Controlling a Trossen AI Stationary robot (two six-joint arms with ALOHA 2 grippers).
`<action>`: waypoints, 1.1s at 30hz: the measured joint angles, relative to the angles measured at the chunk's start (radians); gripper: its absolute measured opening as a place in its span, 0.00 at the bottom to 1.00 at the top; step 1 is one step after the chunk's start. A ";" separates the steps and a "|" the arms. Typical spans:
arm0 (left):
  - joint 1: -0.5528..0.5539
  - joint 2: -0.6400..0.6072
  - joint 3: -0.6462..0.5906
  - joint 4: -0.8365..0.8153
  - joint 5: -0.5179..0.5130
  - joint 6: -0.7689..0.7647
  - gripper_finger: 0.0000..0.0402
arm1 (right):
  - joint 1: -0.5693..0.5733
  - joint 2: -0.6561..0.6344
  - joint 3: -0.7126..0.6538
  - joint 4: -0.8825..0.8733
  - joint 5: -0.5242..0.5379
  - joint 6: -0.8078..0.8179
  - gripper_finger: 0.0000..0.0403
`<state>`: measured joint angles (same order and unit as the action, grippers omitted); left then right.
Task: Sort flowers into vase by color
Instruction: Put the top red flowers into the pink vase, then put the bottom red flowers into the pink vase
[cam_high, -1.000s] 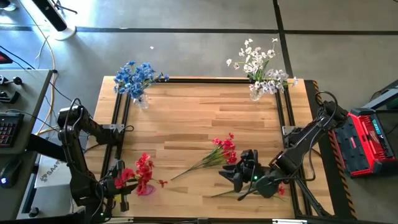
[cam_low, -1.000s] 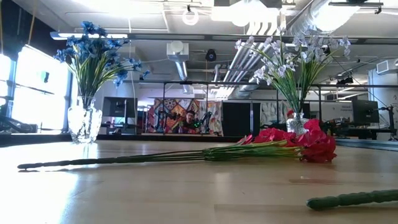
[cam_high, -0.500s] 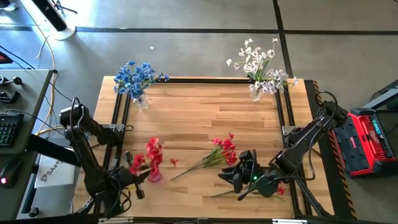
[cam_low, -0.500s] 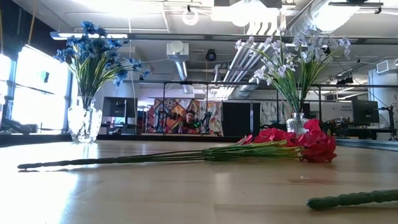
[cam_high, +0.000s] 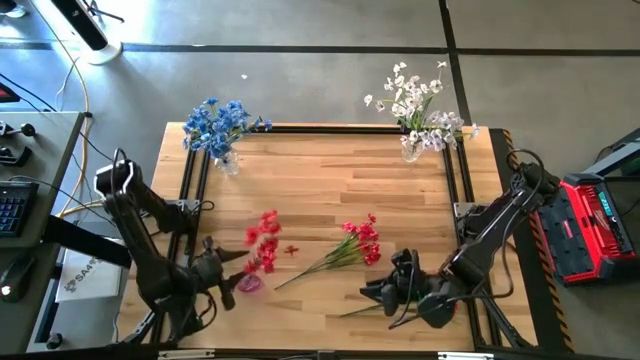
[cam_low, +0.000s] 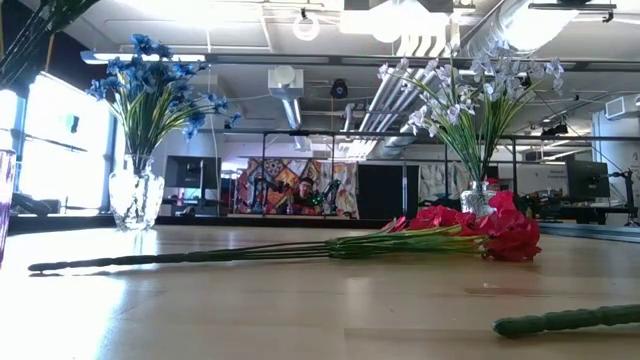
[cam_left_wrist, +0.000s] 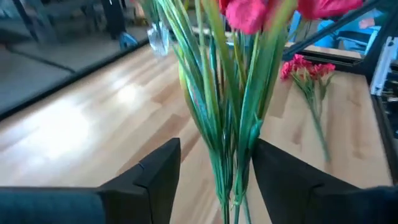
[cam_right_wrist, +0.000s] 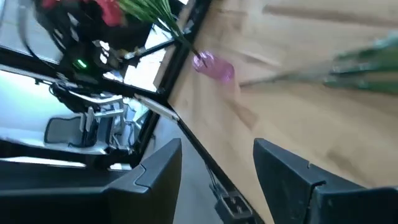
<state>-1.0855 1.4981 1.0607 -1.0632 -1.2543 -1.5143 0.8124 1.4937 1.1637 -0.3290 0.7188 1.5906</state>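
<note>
We see the left pincer (cam_high: 222, 282) well above the near left part of the wooden counter (cam_high: 330, 190), with the stems of a red bunch (cam_high: 263, 241) running between its two spread fingers (cam_left_wrist: 149, 180); in the left wrist view the green stems (cam_left_wrist: 227, 130) pass through the gap without either finger visibly pressing on them, so we cannot tell whether it is grasping them. That bunch stands in a small pink vase (cam_high: 248, 284) just beside the pincer, its blossoms leaning toward the middle of the counter. The right pincer (cam_high: 385, 293) hovers at the near right part of the counter, its fingers released and parted with nothing between them in the right wrist view, where the pink vase (cam_right_wrist: 214, 67) shows farther off. A second red spray (cam_high: 345, 245) lies flat on the counter between the two pincers, its blossoms toward the right and its stem pointing toward the pink vase. Another green stem (cam_high: 365, 309) lies near the right pincer, at the counter's near edge. At the far left corner a glass vase holds blue flowers (cam_high: 220, 120), and at the far right corner another glass vase holds white flowers (cam_high: 415, 100). In the low view a person (cam_low: 303, 193) shows far back in the room.
</note>
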 joint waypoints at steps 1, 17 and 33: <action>0.000 -0.020 0.000 -0.003 0.018 0.000 0.47 | 0.006 0.000 0.000 -0.013 -0.010 0.024 0.47; -0.001 -0.442 0.000 -0.034 0.306 0.154 0.49 | 0.025 0.275 -0.001 -0.063 -0.404 0.598 0.47; -0.001 -0.645 0.001 -0.043 0.314 0.292 0.49 | -0.037 0.294 0.000 -0.317 -0.877 0.443 0.47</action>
<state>-1.0866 0.8530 1.0614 -1.1061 -0.9403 -1.2224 0.7759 1.7878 1.1637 -0.6457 -0.1580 2.0331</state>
